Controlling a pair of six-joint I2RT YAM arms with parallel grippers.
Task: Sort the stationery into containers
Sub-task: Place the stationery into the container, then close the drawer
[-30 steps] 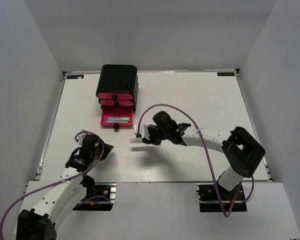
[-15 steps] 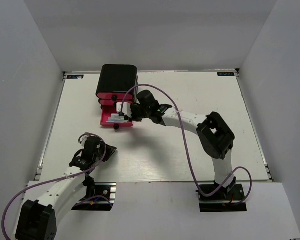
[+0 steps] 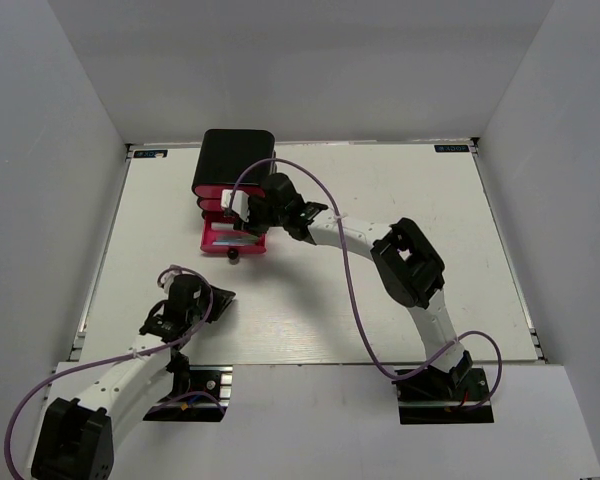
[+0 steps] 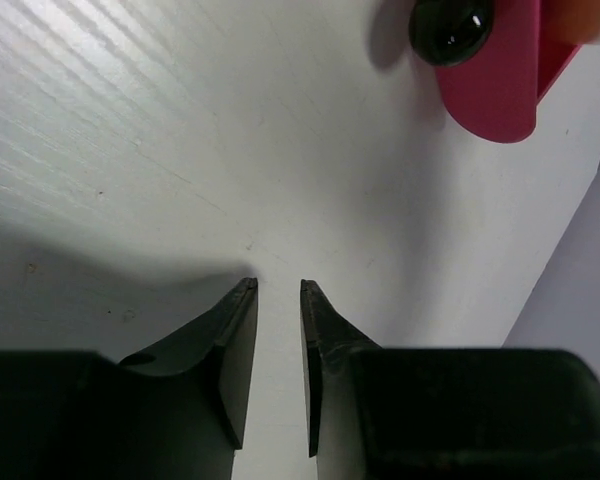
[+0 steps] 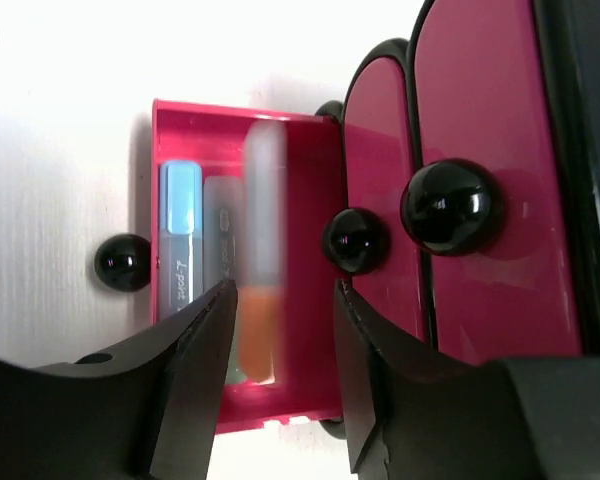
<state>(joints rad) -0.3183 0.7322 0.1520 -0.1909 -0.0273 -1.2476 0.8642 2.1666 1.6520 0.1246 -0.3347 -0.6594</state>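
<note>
The black box (image 3: 237, 160) with three pink drawers stands at the back left. Its bottom drawer (image 3: 208, 241) is pulled out. My right gripper (image 3: 246, 212) hovers over this drawer (image 5: 230, 108), jaws open (image 5: 283, 290). A grey stick with an orange tip (image 5: 263, 250) shows blurred between and beyond the jaws, inside the drawer and not gripped. A light blue stick (image 5: 180, 240) and a greyish one (image 5: 220, 230) lie in the drawer beside it. My left gripper (image 3: 218, 297) rests low over the table, jaws a narrow gap apart and empty (image 4: 278, 287). The other sticks and the white block are not visible.
The two upper drawers are closed, their black knobs (image 5: 450, 205) just right of my right fingers. The open drawer's front and knob (image 4: 452, 25) show at the top of the left wrist view. The enclosure walls surround the white table (image 3: 380, 320).
My right gripper carried the grey stick from mid-table back-left to over the open drawer and opened; the stick is now loose in the drawer. The left gripper barely moved.
</note>
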